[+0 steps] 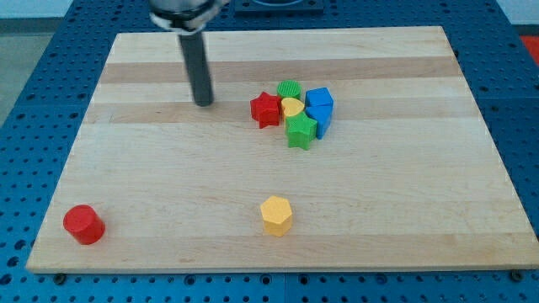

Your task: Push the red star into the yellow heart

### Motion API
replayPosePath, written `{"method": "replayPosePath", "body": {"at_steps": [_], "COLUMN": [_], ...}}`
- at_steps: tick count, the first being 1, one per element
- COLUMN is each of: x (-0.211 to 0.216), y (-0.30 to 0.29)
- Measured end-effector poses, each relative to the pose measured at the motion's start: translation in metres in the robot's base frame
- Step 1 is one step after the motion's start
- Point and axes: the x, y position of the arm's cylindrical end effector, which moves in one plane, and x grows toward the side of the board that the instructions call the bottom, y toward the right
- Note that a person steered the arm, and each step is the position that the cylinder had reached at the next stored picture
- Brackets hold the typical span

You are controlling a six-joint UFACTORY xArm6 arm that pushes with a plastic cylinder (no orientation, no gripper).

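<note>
- My tip [204, 103] rests on the wooden board [168, 202], to the left of the red star [265, 109], with a gap between them.
- The red star touches the yellow heart [291, 107] on its right.
- A green cylinder [289, 89] sits just behind the heart, a green star [301, 130] just in front, and two blue blocks [319, 106] on the right.
- A yellow hexagon [276, 215] stands alone near the front edge.
- A red cylinder [83, 224] sits at the near left corner.

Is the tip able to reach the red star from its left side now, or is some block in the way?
Probably yes. My tip stands to the view's left of the red star, with only bare board between them. The yellow heart touches the star's far side.
</note>
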Motion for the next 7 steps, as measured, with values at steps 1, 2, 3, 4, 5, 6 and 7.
{"method": "replayPosePath", "body": {"at_steps": [1, 2, 3, 4, 5, 6, 7], "x": [0.015, 0.048, 0.083, 0.108, 0.112, 0.155, 0.191], "y": [-0.063, -0.101, -0.128, -0.159, -0.160, -0.159, -0.159]}}
